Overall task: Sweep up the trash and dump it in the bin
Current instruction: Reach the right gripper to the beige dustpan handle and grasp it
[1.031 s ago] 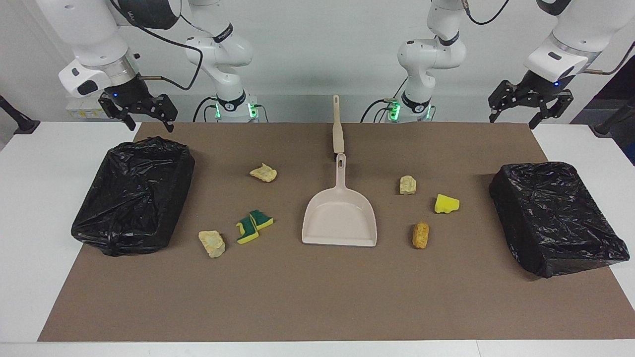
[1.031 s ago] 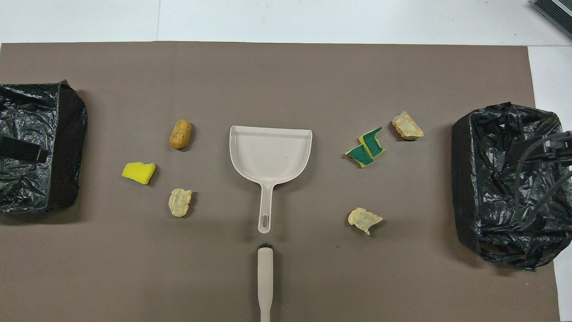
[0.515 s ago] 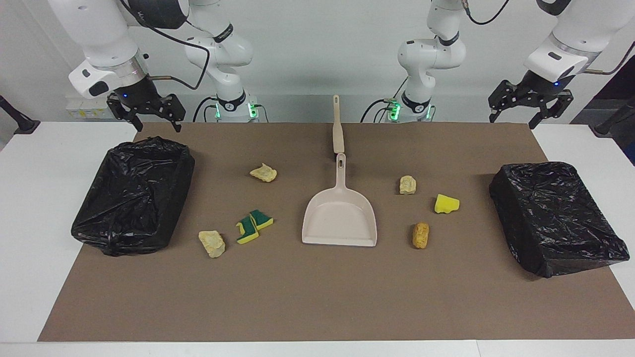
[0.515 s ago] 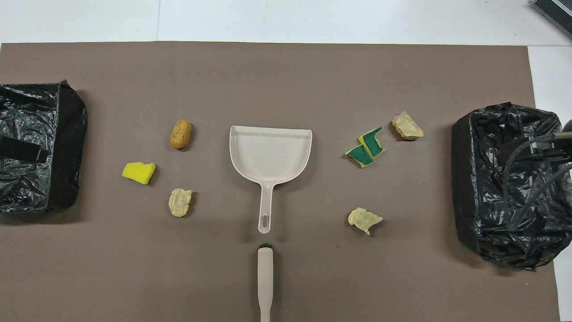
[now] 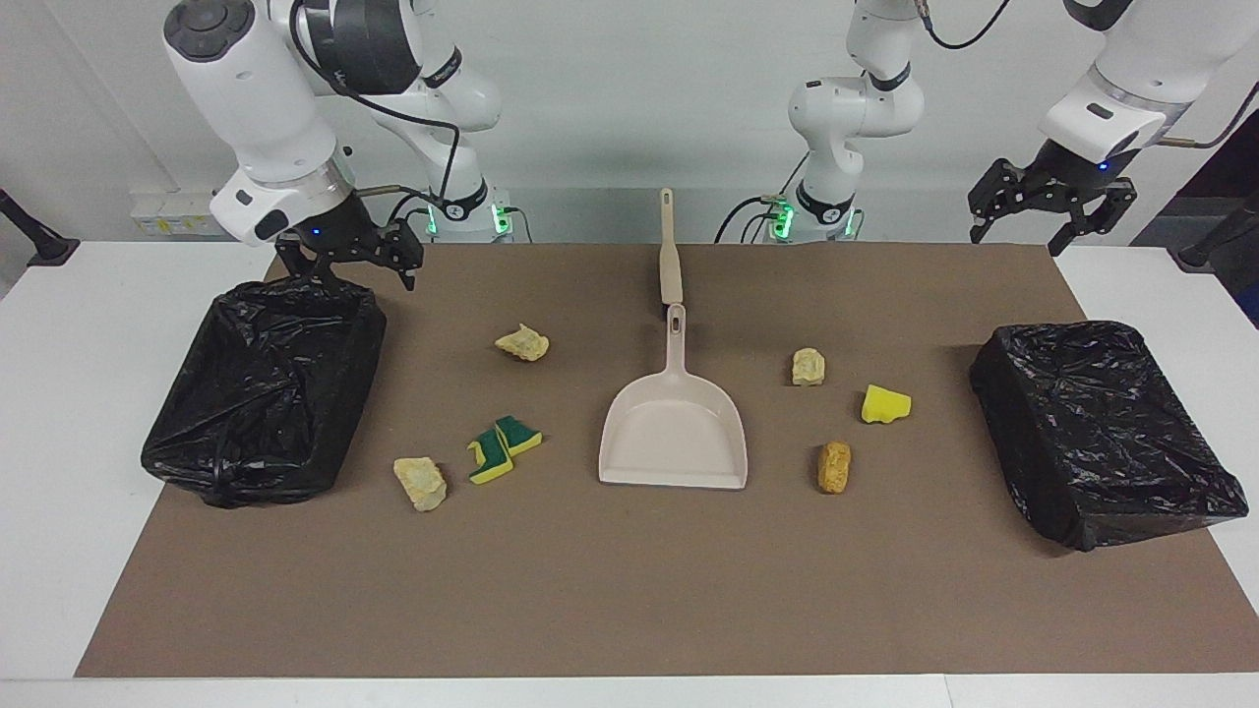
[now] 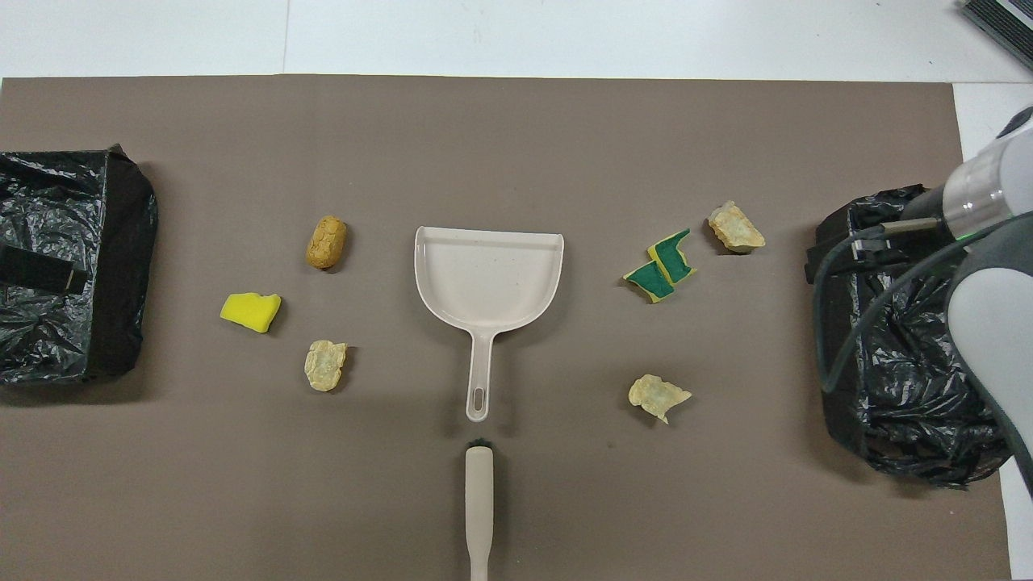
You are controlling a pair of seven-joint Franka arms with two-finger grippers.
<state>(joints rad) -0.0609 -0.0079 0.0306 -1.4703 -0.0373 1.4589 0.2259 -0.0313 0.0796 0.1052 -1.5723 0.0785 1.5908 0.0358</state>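
The right gripper (image 5: 344,278) is hanging with its fingers spread and empty, over the dustpan-side edge of the bin (image 5: 264,388) at the right arm's end of the table. The left gripper (image 5: 1050,214) is waiting in the air above the bin at the left arm's end, also released and holding nothing.

Two bins are standing on the mat, each one lined with a black bag; the second bin (image 5: 1102,428) is sitting at the left arm's end.

One dustpan (image 5: 675,433) is lying flat in the middle, with its handle pointing to the robots. One brush (image 5: 670,251) is lying just nearer to the robots than this handle, in line with it, almost touching.

Seven scraps of trash are lying loose on the mat. Between the dustpan and the bin of the right arm there are four: a beige scrap (image 5: 522,342), a second beige scrap (image 5: 420,482), and two green scraps (image 5: 503,448) touching each other. Toward the left arm's end there are three: a pale scrap (image 5: 808,366), a yellow scrap (image 5: 884,404) and an orange scrap (image 5: 834,465). No scrap is lying in the dustpan.
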